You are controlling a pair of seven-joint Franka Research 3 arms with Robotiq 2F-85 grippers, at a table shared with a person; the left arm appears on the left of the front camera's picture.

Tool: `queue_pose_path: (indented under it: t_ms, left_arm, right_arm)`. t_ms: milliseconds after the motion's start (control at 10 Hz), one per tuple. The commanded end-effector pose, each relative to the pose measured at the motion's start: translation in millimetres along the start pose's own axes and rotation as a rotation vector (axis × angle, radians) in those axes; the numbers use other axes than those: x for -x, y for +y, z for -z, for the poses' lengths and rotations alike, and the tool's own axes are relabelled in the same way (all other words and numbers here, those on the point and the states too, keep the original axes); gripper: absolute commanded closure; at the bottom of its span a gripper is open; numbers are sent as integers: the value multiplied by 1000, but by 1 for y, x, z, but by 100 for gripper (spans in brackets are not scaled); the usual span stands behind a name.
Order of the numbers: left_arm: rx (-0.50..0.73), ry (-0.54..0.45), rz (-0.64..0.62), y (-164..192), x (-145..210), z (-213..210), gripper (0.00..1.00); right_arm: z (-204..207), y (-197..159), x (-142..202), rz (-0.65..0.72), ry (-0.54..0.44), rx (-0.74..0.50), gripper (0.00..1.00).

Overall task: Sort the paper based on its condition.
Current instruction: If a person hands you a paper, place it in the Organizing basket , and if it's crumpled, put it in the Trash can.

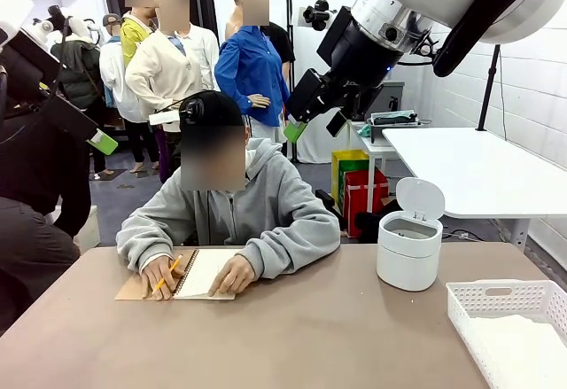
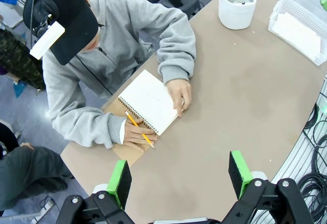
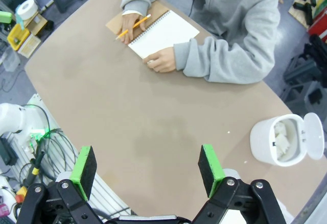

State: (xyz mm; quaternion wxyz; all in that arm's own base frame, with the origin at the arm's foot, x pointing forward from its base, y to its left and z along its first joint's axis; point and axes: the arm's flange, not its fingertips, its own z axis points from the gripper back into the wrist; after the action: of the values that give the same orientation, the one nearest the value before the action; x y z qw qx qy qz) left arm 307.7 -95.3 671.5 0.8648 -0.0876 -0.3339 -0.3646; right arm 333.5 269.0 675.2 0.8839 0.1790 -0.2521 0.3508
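Wide brown counter [image 1: 292,336], mostly bare, and across it a person [image 1: 257,212] in a grey hoodie leans over their work. Both arms hang high above the surface. The left gripper [image 2: 180,175] has its jaws released, green pads wide apart with nothing between them. The right gripper [image 3: 147,169] is the same, jaws spread and empty, angled down at open counter.

Off to the robot's right, a white slotted basket [image 1: 496,296] sits at the counter's corner, and beside it, nearer the person, a round white bin [image 1: 409,247] with its flip lid up. In front of the person lies a spiral-bound notebook [image 1: 205,272], open to a blank page, one hand flat on its edge, the other holding a yellow pencil [image 1: 165,276].

My read is that this is a waiting beat, because no loose piece lies on the counter to sort. The sensible play is to hold both arms high and clear of the person's hands, then come down only on a piece that lies free, approaching from above. A flat piece would need a pinch at one edge, while a lump can be taken across its middle.

The smooth paper sheets [image 2: 296,32] lie flat and white in the basket. The paper wads [image 3: 280,137] sit in the bin, lumpy and creased.
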Motion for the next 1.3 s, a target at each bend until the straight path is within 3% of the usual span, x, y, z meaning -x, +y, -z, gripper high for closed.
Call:
queue_pose_path:
  t_ms: [0, 1200]
  left_arm:
    - [2, 0, -1, 1, 0, 0, 0]
    - [2, 0, -1, 1, 0, 0, 0]
  right_arm:
    - [1, 0, 2, 4, -1, -2, 0]
    - [1, 0, 2, 4, -1, -2, 0]
